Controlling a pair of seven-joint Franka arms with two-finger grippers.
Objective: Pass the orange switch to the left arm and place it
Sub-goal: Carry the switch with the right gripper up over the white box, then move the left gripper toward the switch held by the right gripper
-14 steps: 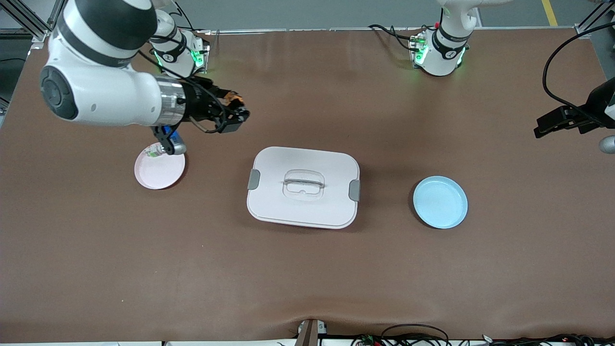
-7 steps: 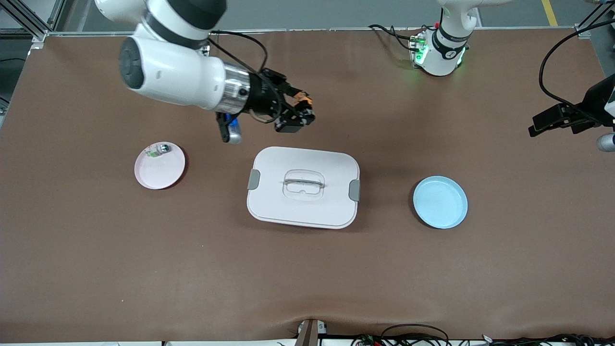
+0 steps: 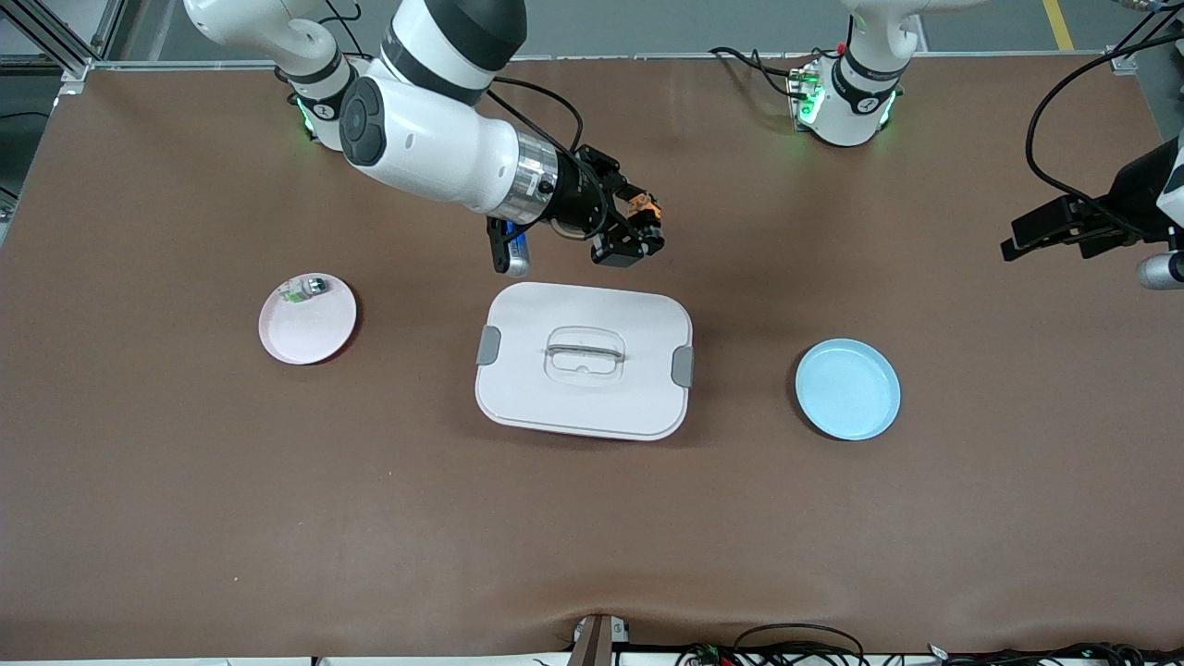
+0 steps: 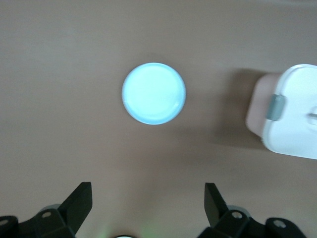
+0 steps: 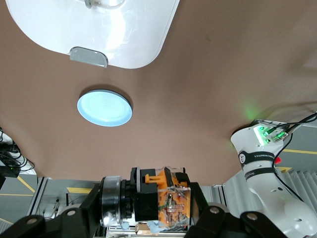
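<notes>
1. orange marks the orange switch [image 3: 641, 207], clamped between the fingers of the right gripper [image 3: 634, 236]; the right wrist view shows it held in the jaws [image 5: 171, 193].
2. the right gripper hangs over bare table beside the box [image 3: 584, 360], off the edge of the box that lies farther from the front camera, not above the lid.
3. the left gripper [image 4: 146, 206] is spread wide and empty, up over the left arm's end of the table, with the blue plate [image 3: 847, 388] below it; this arm is moving.
4. key relation: the switch lies toward the right arm's end from the left gripper, well apart. a handover likely calls for both to meet clear of the box.
5. the pink plate [image 3: 307, 319] carries a small clear switch [image 3: 305, 290].
</notes>
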